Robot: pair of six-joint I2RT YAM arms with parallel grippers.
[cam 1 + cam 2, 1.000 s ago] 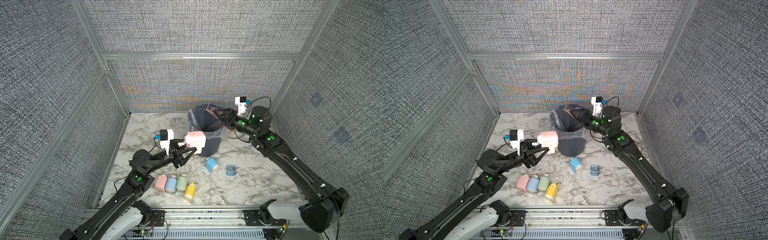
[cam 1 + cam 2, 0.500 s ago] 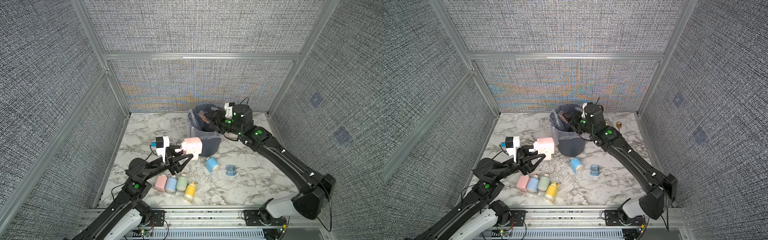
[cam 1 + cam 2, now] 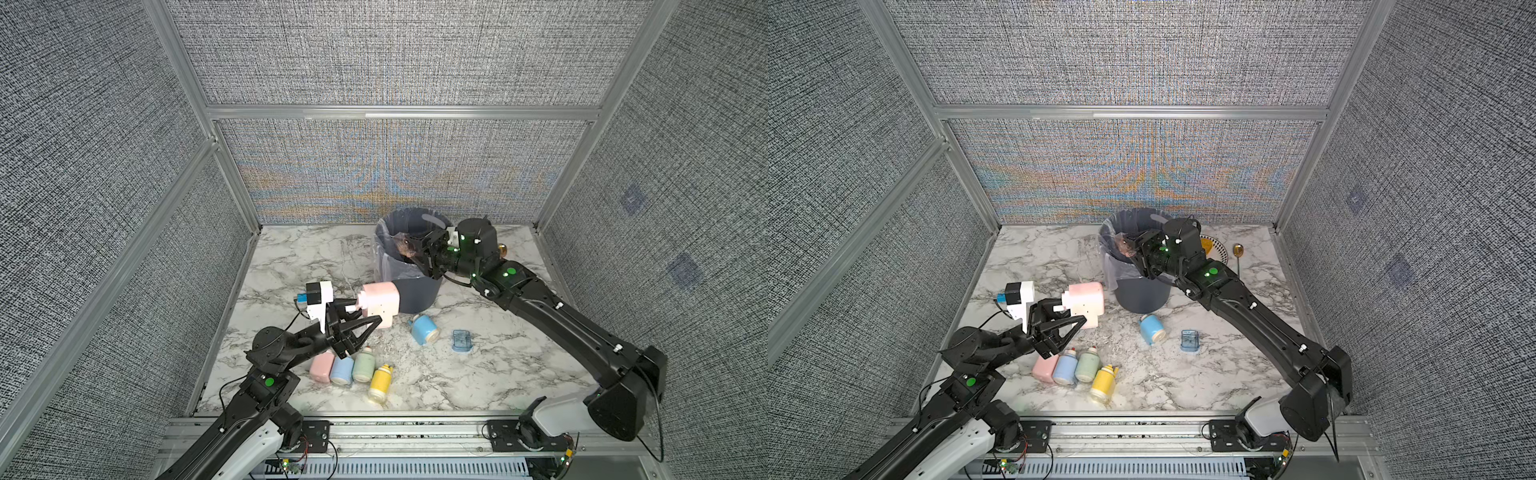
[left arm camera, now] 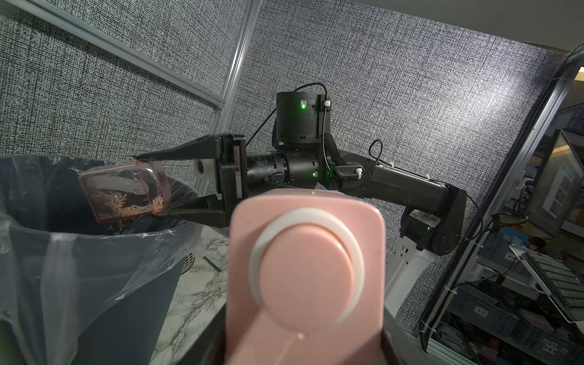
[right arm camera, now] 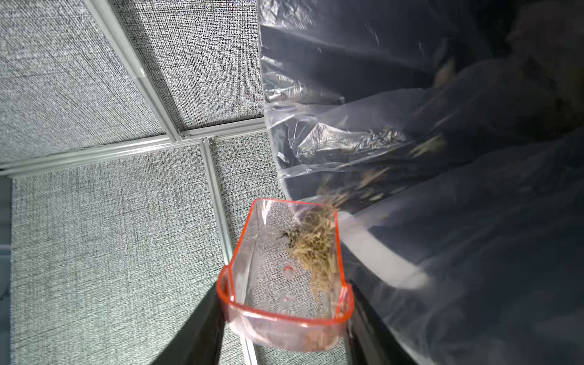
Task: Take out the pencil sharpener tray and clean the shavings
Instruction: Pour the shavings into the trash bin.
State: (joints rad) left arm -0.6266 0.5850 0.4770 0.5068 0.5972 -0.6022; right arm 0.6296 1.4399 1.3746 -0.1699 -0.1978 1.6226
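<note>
My left gripper (image 3: pixel 368 316) is shut on the pink pencil sharpener (image 3: pixel 380 303), holding it above the table just in front of the dark bin (image 3: pixel 415 299). In the left wrist view the sharpener (image 4: pixel 306 268) fills the space between the jaws. My right gripper (image 5: pixel 284 328) is shut on the clear red-rimmed tray (image 5: pixel 262 278), which is tipped on its side over the bin's mouth. Brownish shavings (image 5: pixel 316 246) lie against the tray's lower wall, and some blur off its end into the clear liner bag (image 5: pixel 442 158). The tray (image 4: pixel 123 192) and right gripper (image 4: pixel 145 185) also show in the left wrist view.
A row of pink, blue, green and yellow bottle-like items (image 3: pixel 353 370) lies near the table's front. A blue one (image 3: pixel 422 328) lies on its side beside a small clear blue box (image 3: pixel 461 340). A plate (image 3: pixel 1217 249) and spoon (image 3: pixel 1237 251) sit behind the right arm.
The right arm swung further over the bin and rolled its wrist, tipping the tray sideways. The left arm drew back a little toward the front with the sharpener.
</note>
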